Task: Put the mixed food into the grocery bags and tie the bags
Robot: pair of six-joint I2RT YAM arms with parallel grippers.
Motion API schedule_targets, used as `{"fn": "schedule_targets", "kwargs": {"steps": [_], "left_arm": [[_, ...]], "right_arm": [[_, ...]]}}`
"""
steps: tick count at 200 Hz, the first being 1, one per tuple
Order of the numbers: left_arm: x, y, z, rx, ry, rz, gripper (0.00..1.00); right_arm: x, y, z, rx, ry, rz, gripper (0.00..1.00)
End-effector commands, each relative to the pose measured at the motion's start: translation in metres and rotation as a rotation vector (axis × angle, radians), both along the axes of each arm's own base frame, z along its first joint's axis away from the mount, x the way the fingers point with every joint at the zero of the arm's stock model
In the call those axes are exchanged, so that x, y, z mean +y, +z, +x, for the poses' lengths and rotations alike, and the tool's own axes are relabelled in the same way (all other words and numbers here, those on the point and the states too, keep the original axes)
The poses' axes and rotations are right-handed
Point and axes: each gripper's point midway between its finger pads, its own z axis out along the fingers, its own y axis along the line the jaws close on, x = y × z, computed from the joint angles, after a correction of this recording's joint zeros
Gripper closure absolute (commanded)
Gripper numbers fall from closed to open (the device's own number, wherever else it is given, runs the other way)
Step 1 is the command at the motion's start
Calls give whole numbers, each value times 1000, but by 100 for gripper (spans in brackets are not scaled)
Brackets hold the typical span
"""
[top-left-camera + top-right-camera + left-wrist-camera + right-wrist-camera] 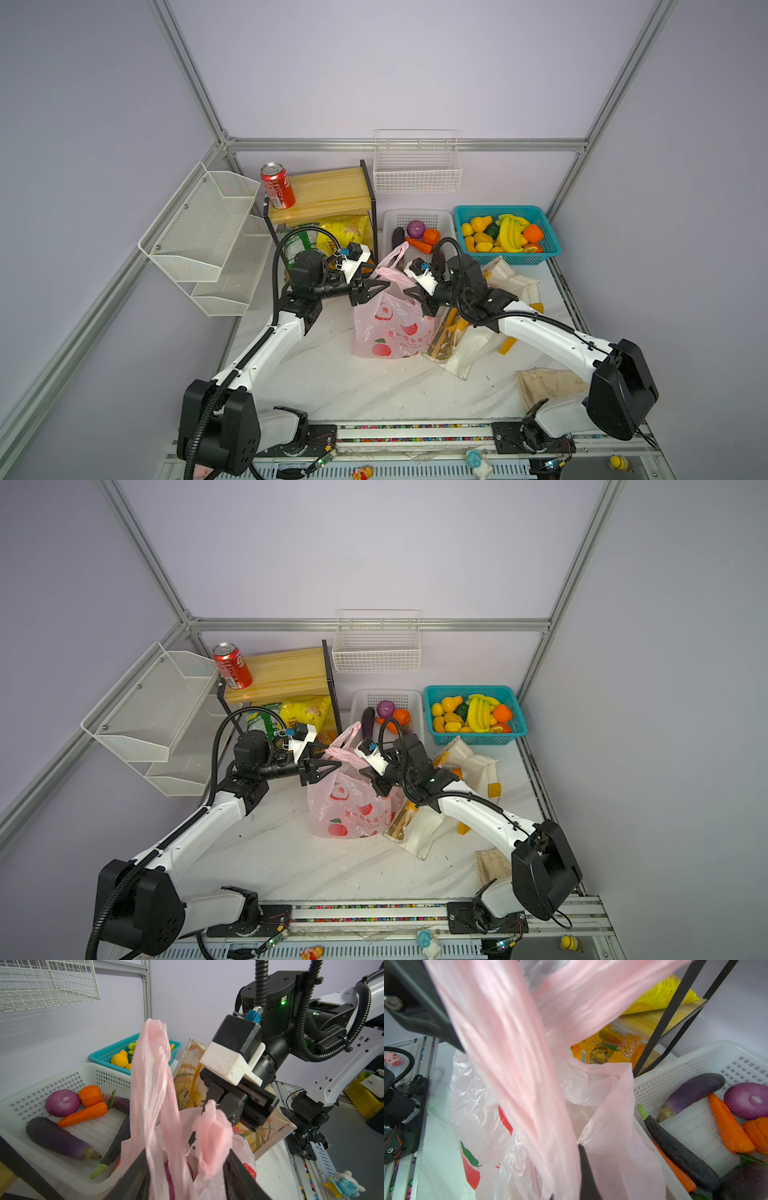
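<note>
Closest to both wrist lenses, the pink bag (153,1088) stands in the middle of the worktop (332,386) just beside the white tote (465,353), one handle pinched in the right gripper (209,1105), the other standing loose between the spread fingers of the left gripper (188,1159).

Two matching arms: left arm (282,345), right arm (544,338). Glossy white link shells, matte black joint housings, bulky black shoulder blocks. Black corrugated conduit (275,274) runs along each arm. Each wrist camera (236,1032): black box on a scuffed white bracket, blue plug on top. Green indicator light (282,1003) on the round black joint. Both right gripper (208,1105) and left gripper (376,289): black, angular, triangular fingers. Thin red wires at the black base plates (509,434).
</note>
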Motion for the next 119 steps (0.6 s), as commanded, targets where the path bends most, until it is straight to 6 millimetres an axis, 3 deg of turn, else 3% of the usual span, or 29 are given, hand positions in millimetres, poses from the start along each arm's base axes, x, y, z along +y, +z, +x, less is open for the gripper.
{"fn": "schedule_targets", "kwargs": {"steps": [1,58,119], "left_arm": [[-7,14,-8,-70,-47,-3,41],[-17,19,-7,-78,-82,-9,33],[-19,19,2,-69,-63,-7,52]], "right_arm": [[5,-8,2,-10,8,-43,100],[8,-8,2,-18,14,-39,100],[5,-11,4,-28,-9,-52,100]]}}
